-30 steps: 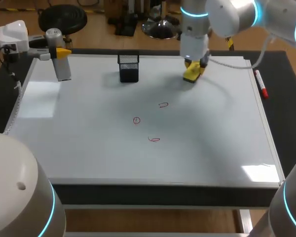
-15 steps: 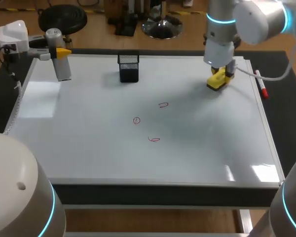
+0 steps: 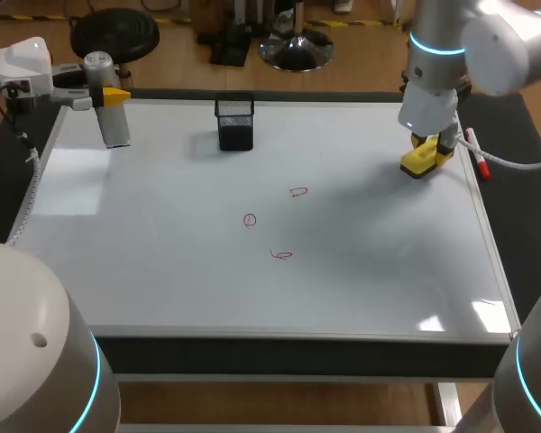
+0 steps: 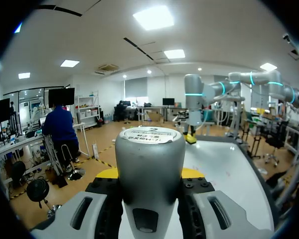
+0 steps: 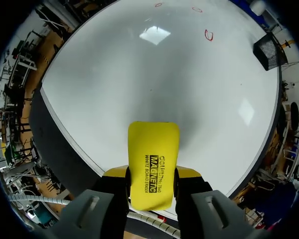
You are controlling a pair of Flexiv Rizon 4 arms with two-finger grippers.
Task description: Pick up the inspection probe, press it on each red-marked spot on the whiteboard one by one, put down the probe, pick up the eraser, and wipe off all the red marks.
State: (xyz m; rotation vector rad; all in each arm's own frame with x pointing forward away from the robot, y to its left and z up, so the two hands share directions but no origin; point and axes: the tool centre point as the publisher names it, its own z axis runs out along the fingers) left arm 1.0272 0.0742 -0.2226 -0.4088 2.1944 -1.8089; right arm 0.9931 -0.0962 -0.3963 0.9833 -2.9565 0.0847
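My right gripper [image 5: 152, 174] pinches the eraser [image 5: 153, 149], probably light and stiff, by its long sides near the whiteboard's [image 3: 162, 271] right edge, while my left gripper [image 4: 149, 174] clamps the smooth, likely slippery probe [image 4: 149, 159] at its far-left corner.

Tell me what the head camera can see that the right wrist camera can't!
Only the head view clearly shows the left gripper holding the silver probe upright at the far left corner of the whiteboard.

Only the right wrist view shows, up close, the right gripper squeezing the yellow eraser from both sides, and the printed label on its top.

Both show the whiteboard, the three red marks, the black mesh holder and the eraser near the board's right edge.
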